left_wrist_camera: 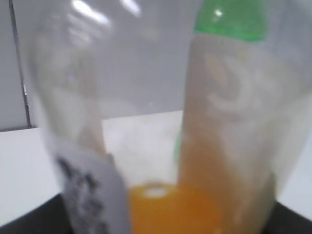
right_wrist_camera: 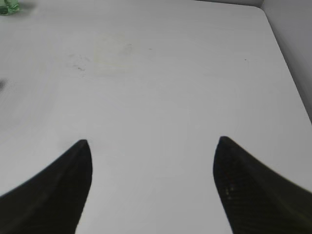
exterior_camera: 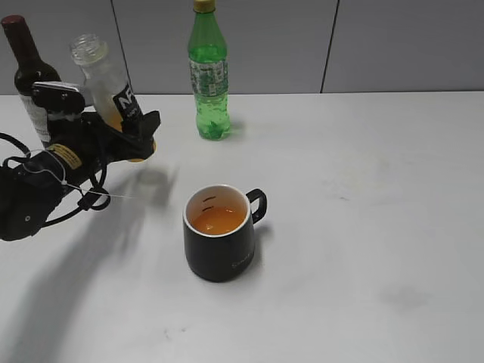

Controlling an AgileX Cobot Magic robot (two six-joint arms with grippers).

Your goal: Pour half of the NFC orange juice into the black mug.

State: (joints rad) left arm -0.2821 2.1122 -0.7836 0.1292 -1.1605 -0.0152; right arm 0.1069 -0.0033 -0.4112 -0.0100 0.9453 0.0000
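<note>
My left gripper is shut on the NFC orange juice bottle, held above the table at the left, nearly upright with its open neck leaning up and to the left. A little orange juice sits at its bottom. In the left wrist view the bottle fills the frame, blurred, with juice low in it. The black mug stands in the middle of the table, handle to the right, with orange juice inside. My right gripper is open and empty over bare table; it does not show in the exterior view.
A tall green soda bottle stands at the back centre, and its base shows in the right wrist view. A dark wine bottle stands at the back left behind my left arm. The white table's right edge is near my right gripper.
</note>
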